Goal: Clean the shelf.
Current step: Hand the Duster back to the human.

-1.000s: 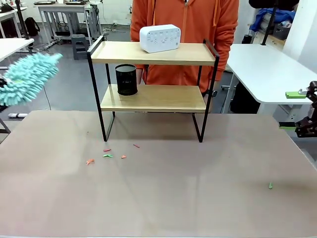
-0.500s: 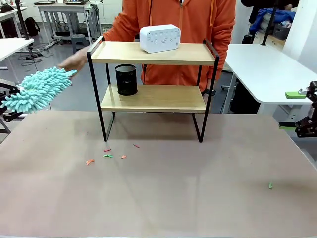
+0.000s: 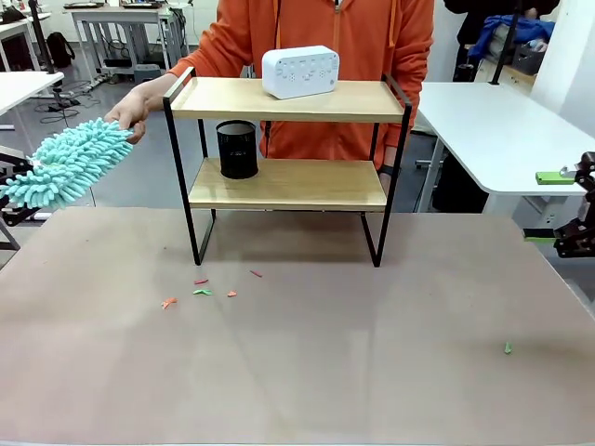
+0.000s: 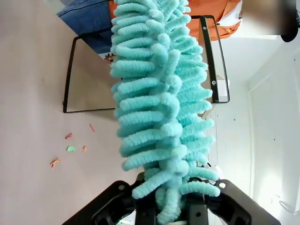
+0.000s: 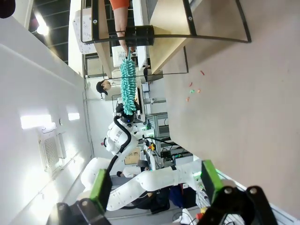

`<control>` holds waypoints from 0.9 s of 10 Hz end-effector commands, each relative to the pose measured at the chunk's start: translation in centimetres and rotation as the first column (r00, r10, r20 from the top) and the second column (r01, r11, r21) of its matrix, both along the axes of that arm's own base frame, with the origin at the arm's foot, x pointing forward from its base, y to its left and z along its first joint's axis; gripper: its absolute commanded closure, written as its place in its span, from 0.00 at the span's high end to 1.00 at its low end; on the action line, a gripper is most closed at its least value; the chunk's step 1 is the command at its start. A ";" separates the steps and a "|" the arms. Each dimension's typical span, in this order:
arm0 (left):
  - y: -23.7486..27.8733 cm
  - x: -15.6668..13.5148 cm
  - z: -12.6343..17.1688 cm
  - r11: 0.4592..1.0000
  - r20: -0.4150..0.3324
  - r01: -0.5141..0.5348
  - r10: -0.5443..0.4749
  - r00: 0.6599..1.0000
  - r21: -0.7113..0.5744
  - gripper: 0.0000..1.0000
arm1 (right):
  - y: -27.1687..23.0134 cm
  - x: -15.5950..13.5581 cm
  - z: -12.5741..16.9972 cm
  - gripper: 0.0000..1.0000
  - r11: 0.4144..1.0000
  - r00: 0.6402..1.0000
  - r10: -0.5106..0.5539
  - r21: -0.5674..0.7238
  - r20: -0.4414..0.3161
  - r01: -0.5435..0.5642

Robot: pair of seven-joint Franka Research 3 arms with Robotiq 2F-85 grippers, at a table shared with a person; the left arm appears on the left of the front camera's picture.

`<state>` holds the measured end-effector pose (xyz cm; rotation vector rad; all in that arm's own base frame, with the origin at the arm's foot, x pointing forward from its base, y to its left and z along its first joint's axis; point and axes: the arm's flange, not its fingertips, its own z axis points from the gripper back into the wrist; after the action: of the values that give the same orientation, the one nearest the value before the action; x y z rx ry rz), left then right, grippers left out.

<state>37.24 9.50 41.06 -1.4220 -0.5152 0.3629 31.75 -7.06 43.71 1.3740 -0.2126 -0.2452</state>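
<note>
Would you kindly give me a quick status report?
Left gripper shut on duster; right gripper open. Shelf untouched. Person's hand at duster tip.

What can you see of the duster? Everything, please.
The duster is a fluffy turquoise head of thick chenille loops, long and oval. It slants up toward the shelf, in the air left of it, off the table. Its base sits in the shut jaws of the left gripper. The person's hand touches its far tip.

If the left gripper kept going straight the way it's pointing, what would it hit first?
Probably the person's hand, right at the tip of the duster the left gripper holds; past that, the shelf's upper left corner. Depth is uncertain.
</note>
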 end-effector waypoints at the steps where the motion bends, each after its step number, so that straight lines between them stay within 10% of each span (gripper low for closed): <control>1: 0.0 -0.1 0.2 1.000 0.025 -0.006 0.006 1.000 0.007 0.00 | 0.2 -0.1 0.2 1.00 1.000 1.000 -0.004 -0.010 -0.019 0.004; 4: 0.1 -0.2 0.1 0.999 -0.004 0.043 -0.043 0.999 0.024 0.99 | 0.2 -0.1 0.2 1.00 1.000 1.000 -0.004 -0.010 -0.019 0.004; 9: -3.9 -1.7 0.4 0.972 0.038 0.233 -0.232 0.972 -0.017 1.00 | 0.2 -0.1 0.2 1.00 1.000 1.000 -0.004 -0.010 -0.019 0.004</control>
<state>36.59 6.78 41.65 -1.4651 -0.4043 0.2174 31.75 -7.06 43.71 1.3740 -0.2126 -0.2453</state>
